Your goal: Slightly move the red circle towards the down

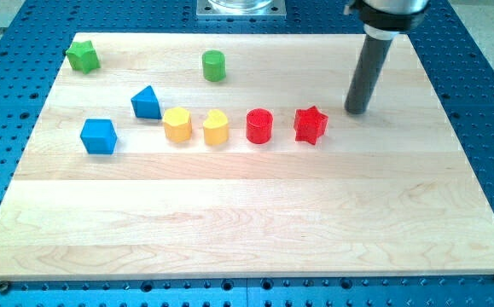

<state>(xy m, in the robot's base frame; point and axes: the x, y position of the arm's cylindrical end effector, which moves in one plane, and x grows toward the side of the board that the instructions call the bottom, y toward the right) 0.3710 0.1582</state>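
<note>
The red circle [259, 126] stands on the wooden board [247, 213] near its middle, in a row of blocks. A red star [310, 125] sits just to its right. My tip [357, 111] touches the board to the right of the red star and slightly higher in the view, apart from it. The dark rod rises from there to the view's top.
Left of the red circle stand a yellow heart-like block [216, 128] and a yellow hexagon [177, 124]. A blue triangle [146, 102] and a blue cube [98, 136] lie further left. A green star [83, 56] and a green cylinder [214, 66] sit near the board's top.
</note>
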